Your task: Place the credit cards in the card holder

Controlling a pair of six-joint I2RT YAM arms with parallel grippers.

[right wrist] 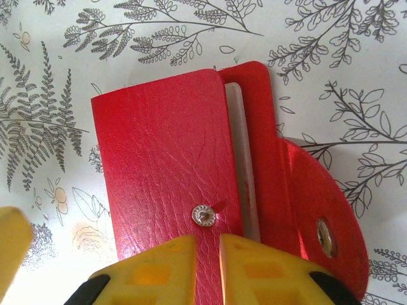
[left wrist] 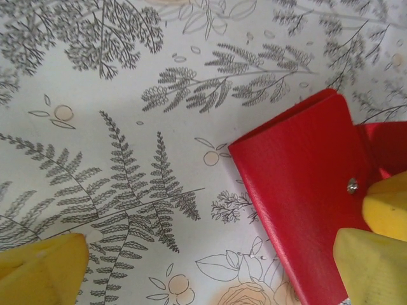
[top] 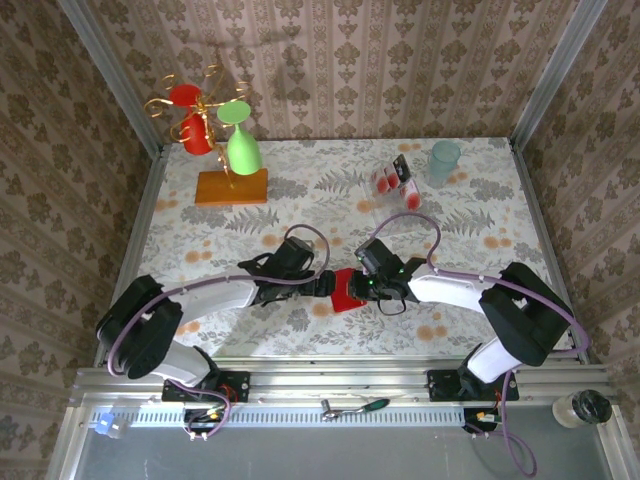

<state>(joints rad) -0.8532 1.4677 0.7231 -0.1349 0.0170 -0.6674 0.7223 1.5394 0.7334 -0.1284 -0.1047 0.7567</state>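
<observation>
**R gripper on holder front cover, L gripper open**

Text/brands: print on credit cards (top: 392, 180) is too small to read in top view; only red dots + black band are visible. Card holder (right wrist: 159, 159) is plain red grain w/ a metal snap stud (right wrist: 203, 216) on the front cover.

Position: holder lies mid-table toward the near edge, between both grippers, part-open w/ a pale inner pocket (right wrist: 238, 146) showing. Cards are well apart from it at the far side, near the teal cup (top: 444, 160).

R gripper (right wrist: 208, 248): nearly shut at the front cover just below the stud.

L gripper (left wrist: 210, 241): released, spread wide. One finger (left wrist: 372, 267) is over the holder's edge, contact can't tell. The other is over bare tablecloth (left wrist: 127, 95).
</observation>
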